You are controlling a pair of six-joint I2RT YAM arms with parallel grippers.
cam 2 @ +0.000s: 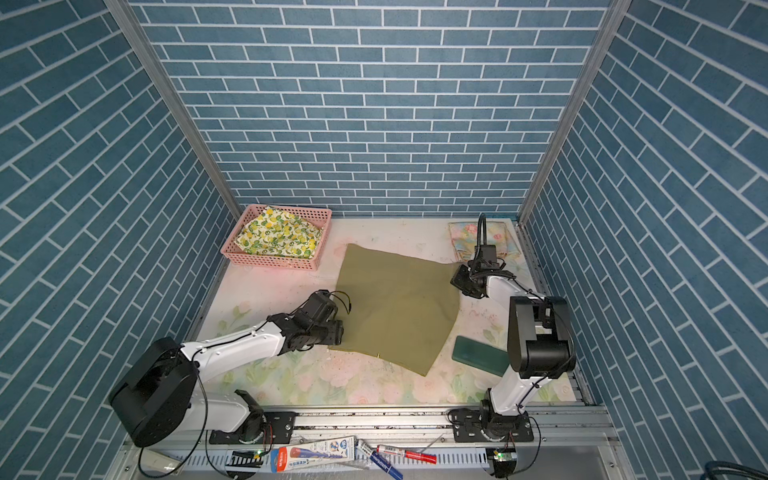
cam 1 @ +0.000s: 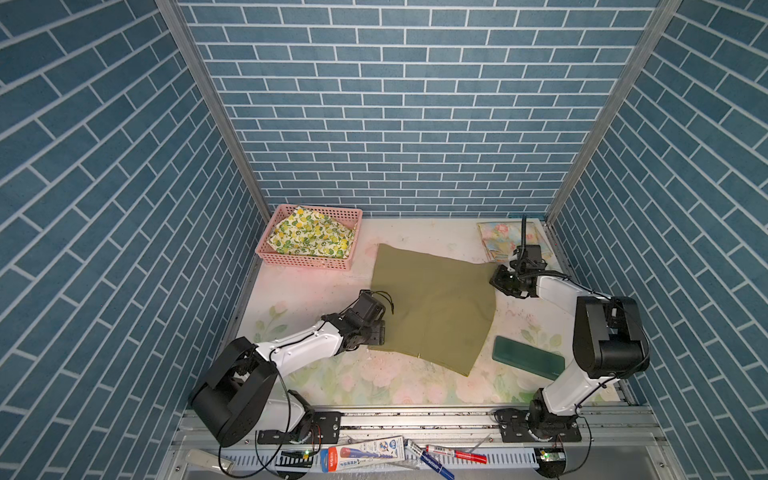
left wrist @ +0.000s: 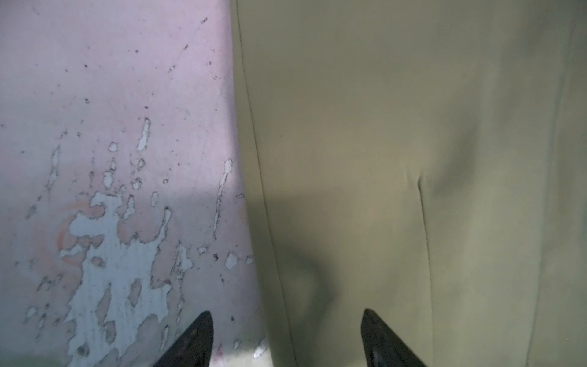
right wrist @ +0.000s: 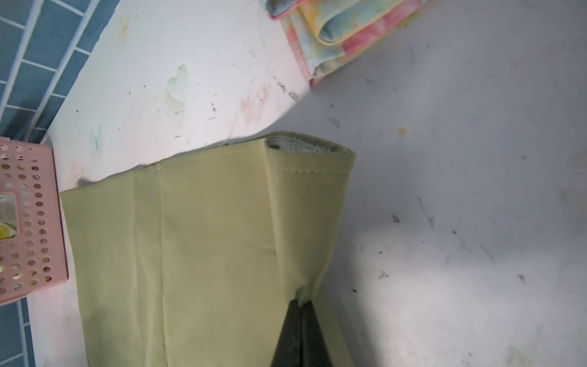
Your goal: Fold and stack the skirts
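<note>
Nearest, a worn floral desk (cam 1: 332,374). At its centre, the left tool (left wrist: 286,317), released, straddles the olive skirt (cam 1: 436,303)'s left edge; the right tool (right wrist: 301,305) clenches its far right corner. Farther: lemon skirt (cam 1: 311,237) in pink basket (cam 1: 307,261) left, folded pastel skirt (cam 1: 494,241) right, blue brick walls (cam 1: 399,104).

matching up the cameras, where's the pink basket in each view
top view: pink basket at far left corner of the table
top view: pink basket, same far left corner
left wrist: not in it
right wrist: pink basket, one perforated corner only
shared landmark: olive green skirt, in all four
</note>
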